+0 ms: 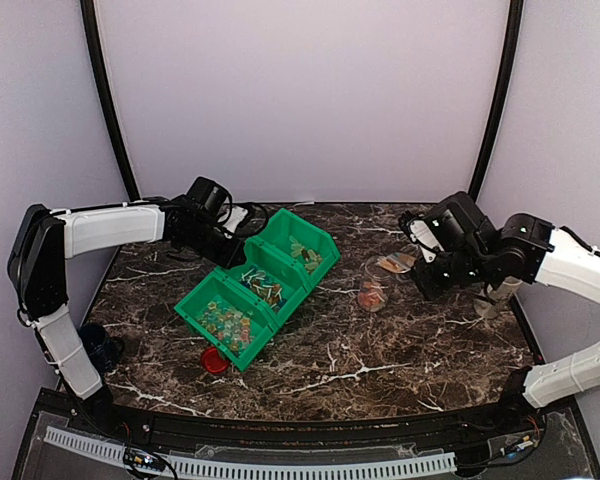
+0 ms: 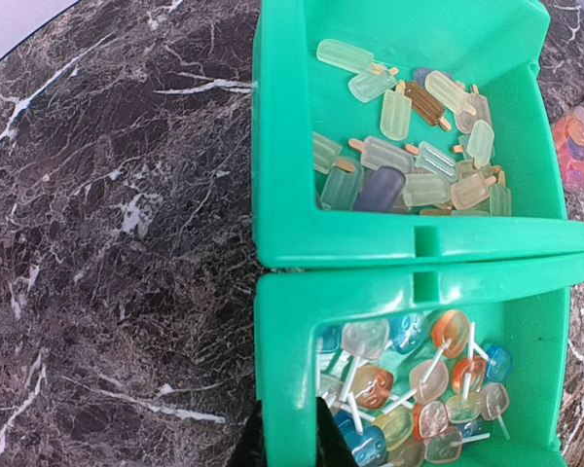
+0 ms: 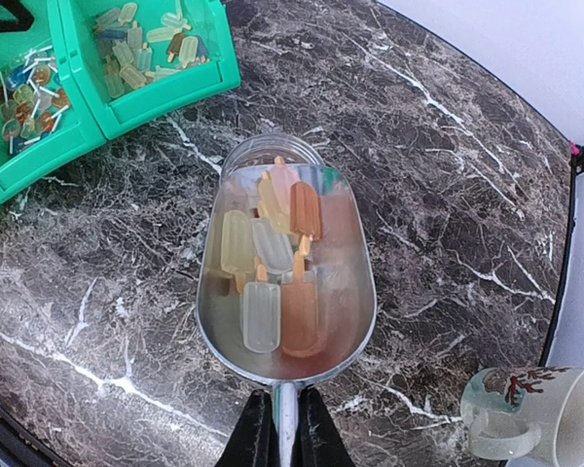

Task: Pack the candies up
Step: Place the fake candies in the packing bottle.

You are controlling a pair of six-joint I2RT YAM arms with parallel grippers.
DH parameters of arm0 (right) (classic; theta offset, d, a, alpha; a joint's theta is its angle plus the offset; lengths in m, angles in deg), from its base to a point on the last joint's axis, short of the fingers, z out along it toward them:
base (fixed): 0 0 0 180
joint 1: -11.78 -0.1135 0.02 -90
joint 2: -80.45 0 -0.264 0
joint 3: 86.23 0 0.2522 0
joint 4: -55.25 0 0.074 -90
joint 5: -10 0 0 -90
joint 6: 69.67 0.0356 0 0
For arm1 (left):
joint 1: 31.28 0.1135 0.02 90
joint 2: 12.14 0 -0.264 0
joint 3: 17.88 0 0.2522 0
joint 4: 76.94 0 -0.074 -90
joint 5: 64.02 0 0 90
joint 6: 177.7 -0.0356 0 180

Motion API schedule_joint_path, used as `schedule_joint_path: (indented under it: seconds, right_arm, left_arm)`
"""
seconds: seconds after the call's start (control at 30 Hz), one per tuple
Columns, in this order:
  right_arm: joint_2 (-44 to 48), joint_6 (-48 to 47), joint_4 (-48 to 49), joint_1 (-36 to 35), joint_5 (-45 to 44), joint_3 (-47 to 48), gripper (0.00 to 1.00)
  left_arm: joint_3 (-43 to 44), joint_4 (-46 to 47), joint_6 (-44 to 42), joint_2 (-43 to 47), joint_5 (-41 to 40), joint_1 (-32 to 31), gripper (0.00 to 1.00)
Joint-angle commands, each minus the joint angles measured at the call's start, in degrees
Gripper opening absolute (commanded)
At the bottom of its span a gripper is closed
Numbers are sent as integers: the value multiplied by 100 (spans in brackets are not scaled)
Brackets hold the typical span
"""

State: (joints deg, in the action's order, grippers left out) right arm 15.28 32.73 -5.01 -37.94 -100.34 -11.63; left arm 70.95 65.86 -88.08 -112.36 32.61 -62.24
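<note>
Candies in the scoop: a small heap of candies (image 3: 273, 282) shaped like ice pops lies in the bowl of a shiny metal scoop (image 3: 346, 336), held up above the desk (image 1: 410, 350).
More candies: the rest sit in the green bins (image 2: 282, 195), ice pops in one and lollipops (image 2: 419, 379) in the next. They are well apart from the scoop.
Right hand: the right hand (image 3: 284, 428) is clenched on the thin handle of the scoop.
Left hand: the left hand (image 2: 289, 438) is clenched on the wall of the lollipop bin, one finger on each side.
Weight: I think each candy is very light. The full scoop should be light too.
Feel: they look hard, smooth and glossy, so they would slide fast if the scoop tips.
Weak spot: the little sticks look thin and might snap if squeezed.
Where to hold: not the candies one by one, they are too small and slippery. Hold the scoop by its handle and keep the bowl flat.
Where they may go: a clear jar (image 3: 273, 148) seems to sit just under the tip of the scoop, but I cannot be sure it is a jar.
Watch out: a mug (image 3: 535, 413) stands near the right hand.
</note>
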Motion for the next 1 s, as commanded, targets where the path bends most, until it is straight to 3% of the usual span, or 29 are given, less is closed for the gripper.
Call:
schedule_joint_path:
  seconds: [0.0,0.97]
  right_arm:
    - [-171,-105,-267,-72,24,354,0]
    - [-944,-298,-1648,-144,88,1562,0]
  left_arm:
    - [318,358,188,243,278,26,0]
    - [325,375,218,205,331,24,0]
